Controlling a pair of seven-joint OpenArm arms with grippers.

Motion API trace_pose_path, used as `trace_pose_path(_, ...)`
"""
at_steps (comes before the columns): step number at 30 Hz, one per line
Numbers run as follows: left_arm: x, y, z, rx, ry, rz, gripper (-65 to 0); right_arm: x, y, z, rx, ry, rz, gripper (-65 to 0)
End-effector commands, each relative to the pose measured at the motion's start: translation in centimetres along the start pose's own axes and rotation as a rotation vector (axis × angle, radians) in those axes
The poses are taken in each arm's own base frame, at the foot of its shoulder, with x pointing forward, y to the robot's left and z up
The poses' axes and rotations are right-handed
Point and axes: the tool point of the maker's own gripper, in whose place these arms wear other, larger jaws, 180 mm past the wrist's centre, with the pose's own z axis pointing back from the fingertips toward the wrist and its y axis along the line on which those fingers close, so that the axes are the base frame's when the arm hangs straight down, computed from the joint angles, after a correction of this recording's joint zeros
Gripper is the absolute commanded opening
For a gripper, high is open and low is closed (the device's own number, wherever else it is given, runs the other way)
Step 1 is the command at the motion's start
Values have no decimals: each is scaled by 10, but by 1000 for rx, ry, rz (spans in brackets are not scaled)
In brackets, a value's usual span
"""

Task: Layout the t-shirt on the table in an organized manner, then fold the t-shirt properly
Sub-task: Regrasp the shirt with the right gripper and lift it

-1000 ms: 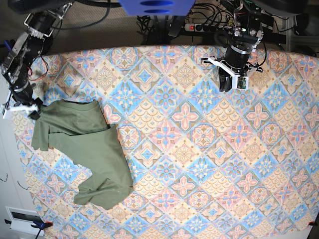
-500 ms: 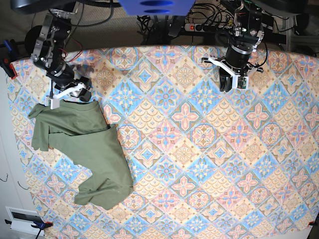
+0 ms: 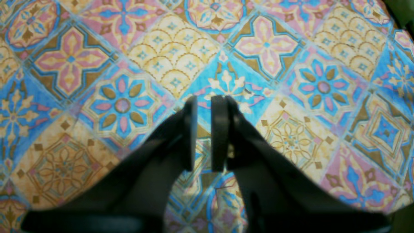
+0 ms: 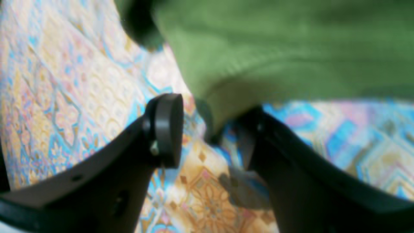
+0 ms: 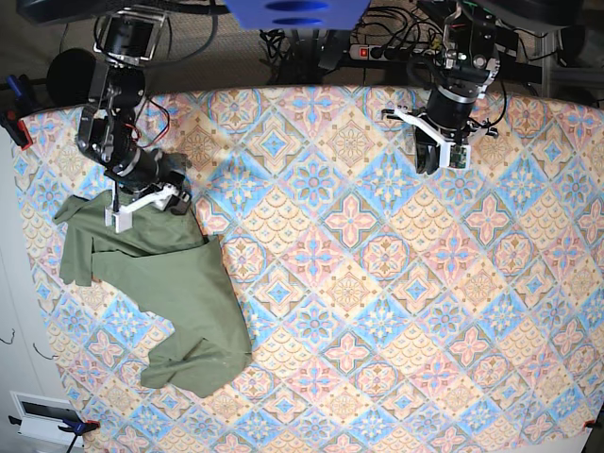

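**Two claws, one crumpled shirt, and a grab that could miss**

Nearest to me, in the right wrist view, my right claw stands roughly half open and holds nothing. One olive edge of the t-shirt dips between its jaws, above the patterned counter. If I close too high I may pinch only a thin hem and it could slip free; too low and I may snag the counter's cloth and drag it. In the overhead view the t-shirt lies bunched and skewed at the counter's side edge, so a pull could slide it off. Farther off, my left claw hovers nearly closed and empty, well apart from the garment.
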Motion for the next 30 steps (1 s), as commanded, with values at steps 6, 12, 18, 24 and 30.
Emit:
trace_pose_path(6, 12, 0, 1, 0, -43, -6, -569, 17, 6, 3, 45, -67, 50, -545)
trace_pose_path(12, 26, 3, -5, 7, -80, -20, -569, 76, -5, 64, 31, -292, 173, -641)
trace_pose_path(18, 49, 5, -17, 0, -129, -48, -567, 89, -42, 126, -116, -370, 240, -643)
trace_pose_path(24, 57, -30, -49, -99, -110, -73, -563, 88, -46, 146, -56, -405, 172, -644)
trace_pose_path(30, 53, -79, -90, -212, -72, -90, -562, 83, -42, 141, -41, -389, 167, -644)
